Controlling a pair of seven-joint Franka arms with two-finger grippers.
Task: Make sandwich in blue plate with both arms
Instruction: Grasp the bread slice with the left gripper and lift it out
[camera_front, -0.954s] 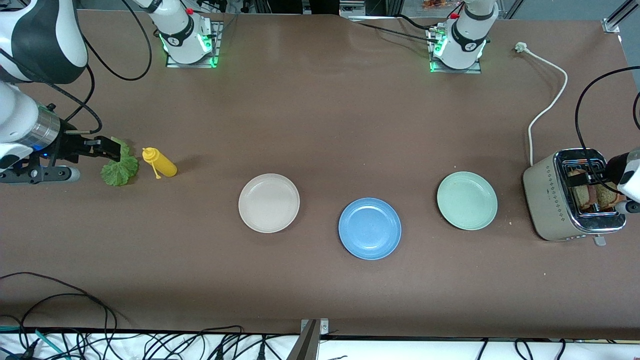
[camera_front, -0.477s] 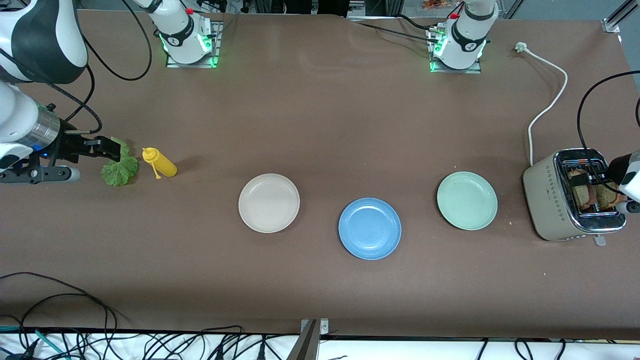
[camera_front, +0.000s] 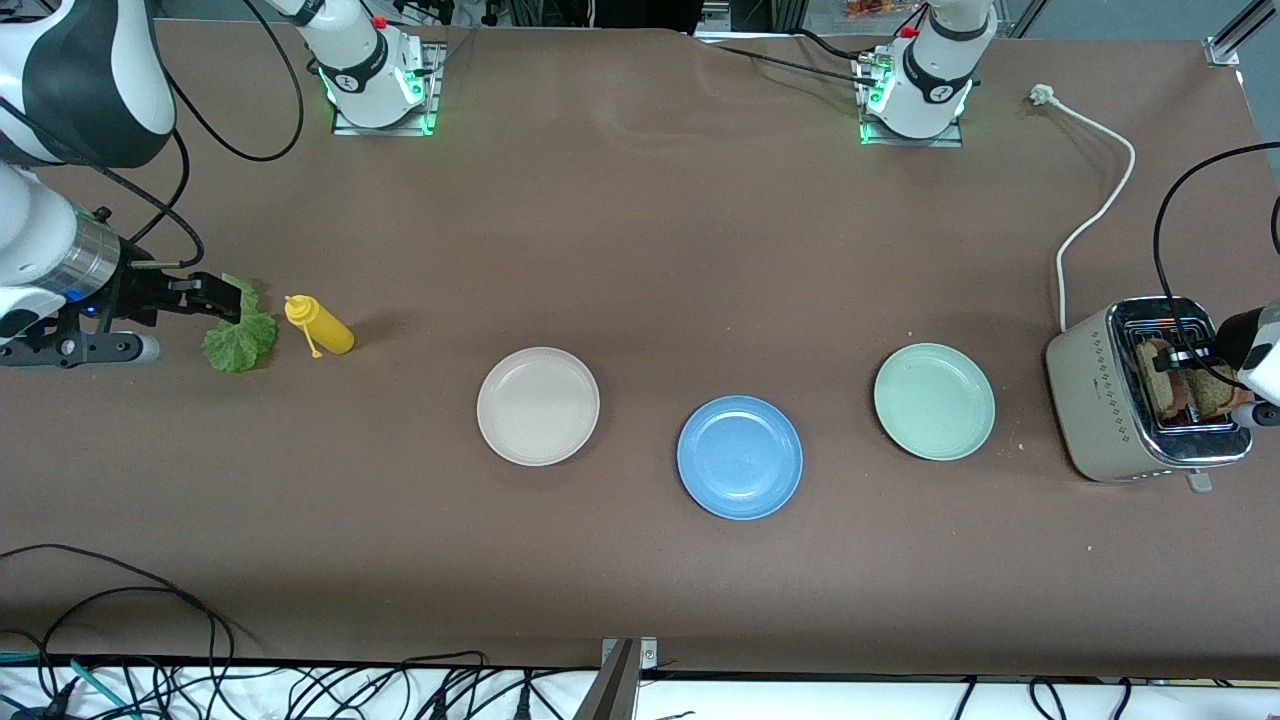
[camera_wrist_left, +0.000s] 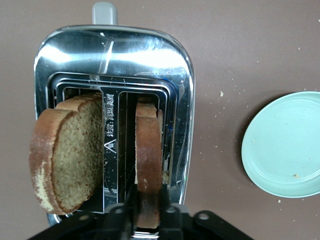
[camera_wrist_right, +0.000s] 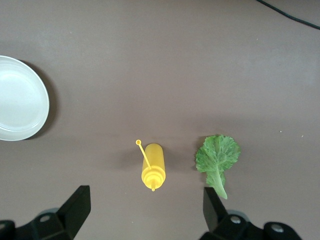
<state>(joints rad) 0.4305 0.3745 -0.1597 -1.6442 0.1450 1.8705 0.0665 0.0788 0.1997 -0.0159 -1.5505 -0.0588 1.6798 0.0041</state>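
Two bread slices stand in the silver toaster (camera_front: 1100, 400) at the left arm's end of the table. My left gripper (camera_wrist_left: 149, 220) is over the toaster, shut on the edge-on slice (camera_wrist_left: 149, 150) in the slot nearer the green plate; the other slice (camera_wrist_left: 70, 155) leans free. In the front view this gripper (camera_front: 1172, 354) sits on the held slice (camera_front: 1160, 385). The blue plate (camera_front: 740, 457) lies empty mid-table. My right gripper (camera_front: 215, 297) hovers open over the edge of the lettuce leaf (camera_front: 238, 338), its fingers (camera_wrist_right: 75, 207) wide apart above the lettuce (camera_wrist_right: 217, 157).
A yellow squeeze bottle (camera_front: 318, 324) lies beside the lettuce. A cream plate (camera_front: 538, 406) and a pale green plate (camera_front: 934, 401) flank the blue plate. The toaster's white cord (camera_front: 1095, 215) runs toward the left arm's base. Cables hang along the table's near edge.
The left gripper's fingers have closed onto the bread slice in the toaster. The right arm has stayed still over the lettuce.
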